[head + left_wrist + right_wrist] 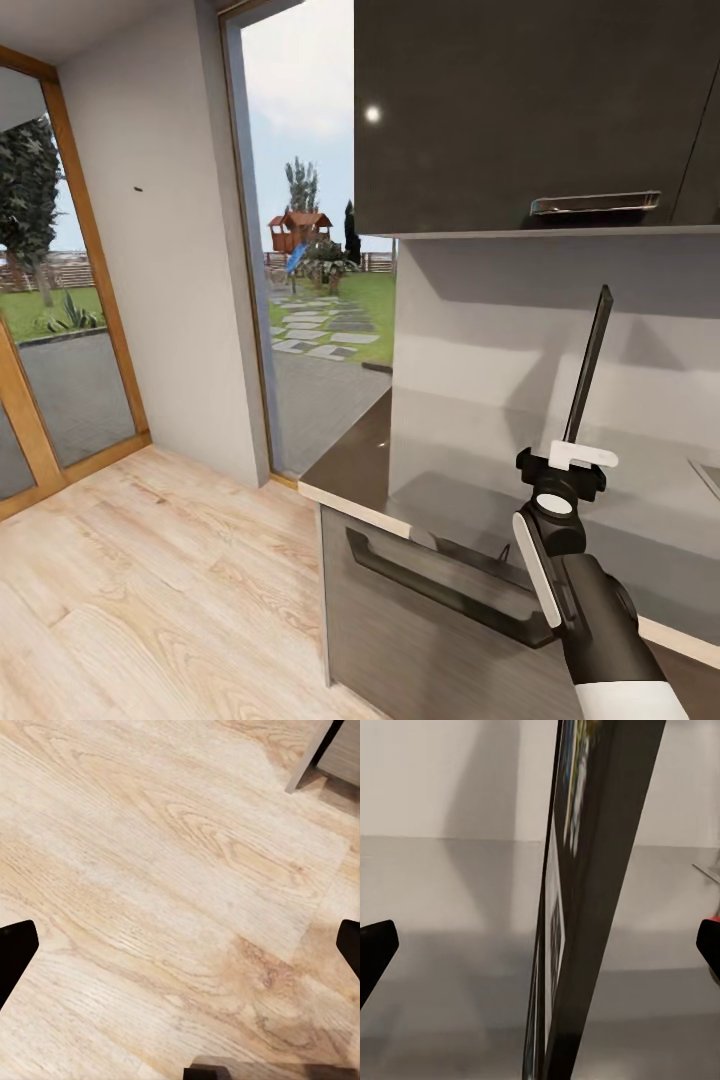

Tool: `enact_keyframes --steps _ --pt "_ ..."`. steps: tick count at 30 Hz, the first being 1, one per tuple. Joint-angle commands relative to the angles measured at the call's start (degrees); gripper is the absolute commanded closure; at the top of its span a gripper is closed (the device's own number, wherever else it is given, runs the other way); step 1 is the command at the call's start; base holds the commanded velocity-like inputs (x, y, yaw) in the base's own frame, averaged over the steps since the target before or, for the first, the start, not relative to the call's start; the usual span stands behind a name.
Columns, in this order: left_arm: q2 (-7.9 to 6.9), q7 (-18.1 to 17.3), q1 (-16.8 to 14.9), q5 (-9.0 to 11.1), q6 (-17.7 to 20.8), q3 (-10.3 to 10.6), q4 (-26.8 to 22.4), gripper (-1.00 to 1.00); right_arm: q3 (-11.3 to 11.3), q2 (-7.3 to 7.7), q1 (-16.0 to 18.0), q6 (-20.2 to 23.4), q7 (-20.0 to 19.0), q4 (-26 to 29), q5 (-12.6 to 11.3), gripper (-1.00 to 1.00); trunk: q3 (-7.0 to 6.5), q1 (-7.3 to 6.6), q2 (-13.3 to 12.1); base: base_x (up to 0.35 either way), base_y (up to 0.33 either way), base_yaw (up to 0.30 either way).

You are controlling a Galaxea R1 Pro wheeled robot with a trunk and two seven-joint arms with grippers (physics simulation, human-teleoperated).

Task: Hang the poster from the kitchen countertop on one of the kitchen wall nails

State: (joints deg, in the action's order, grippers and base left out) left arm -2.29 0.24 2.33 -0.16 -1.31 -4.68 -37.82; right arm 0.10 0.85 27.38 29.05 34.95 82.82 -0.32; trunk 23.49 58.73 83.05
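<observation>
1. The poster (589, 365) stands edge-on at right of centre in the head view, rising from the right gripper (572, 458), which pinches its lower edge.
2. In the right wrist view the poster (585, 900) runs between the spread-looking finger tips.
3. The countertop (360, 465) lies below it; a dark cabinet (530, 110) hangs above.
4. A nail (137, 188) marks the wall at upper left.
5. The left gripper (180, 952) is spread over wooden floor (150, 870).
</observation>
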Motion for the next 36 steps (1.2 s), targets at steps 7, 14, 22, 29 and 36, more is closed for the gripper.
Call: enact_keyframes --steps 7,14,22,29,36 --pt "-0.01 0.02 -0.02 -0.02 -0.1 -0.02 -0.06 -1.0 0.08 0.03 0.04 0.4 0.18 0.06 -0.03 -1.0 0.05 0.0 0.03 0.001 -0.001 0.0" --pt "0.0 0.02 -0.04 -0.01 -0.1 -0.05 -0.13 -1.0 0.08 0.03 0.04 0.4 0.18 0.06 -0.03 -1.0 0.05 0.0 0.03 0.064 -0.046 0.0" --pt "0.01 0.02 -0.03 -0.02 -0.1 -0.03 -0.15 -1.0 0.02 0.03 -0.15 -0.09 0.16 0.07 -0.05 1.0 0.05 0.0 0.03 0.013 -0.009 0.0" --pt "-0.03 0.02 -0.02 -0.02 -0.1 -0.05 -0.15 -1.0 0.16 0.03 -0.3 -0.94 0.23 0.06 -0.06 1.0 0.05 0.0 0.03 0.001 0.0 0.0" --pt "-0.02 0.02 -0.01 -0.02 -0.1 -0.06 -0.15 -1.0 0.17 0.03 -0.31 -0.97 0.29 0.09 -0.03 1.0 0.05 0.0 0.03 0.0 0.0 0.0"
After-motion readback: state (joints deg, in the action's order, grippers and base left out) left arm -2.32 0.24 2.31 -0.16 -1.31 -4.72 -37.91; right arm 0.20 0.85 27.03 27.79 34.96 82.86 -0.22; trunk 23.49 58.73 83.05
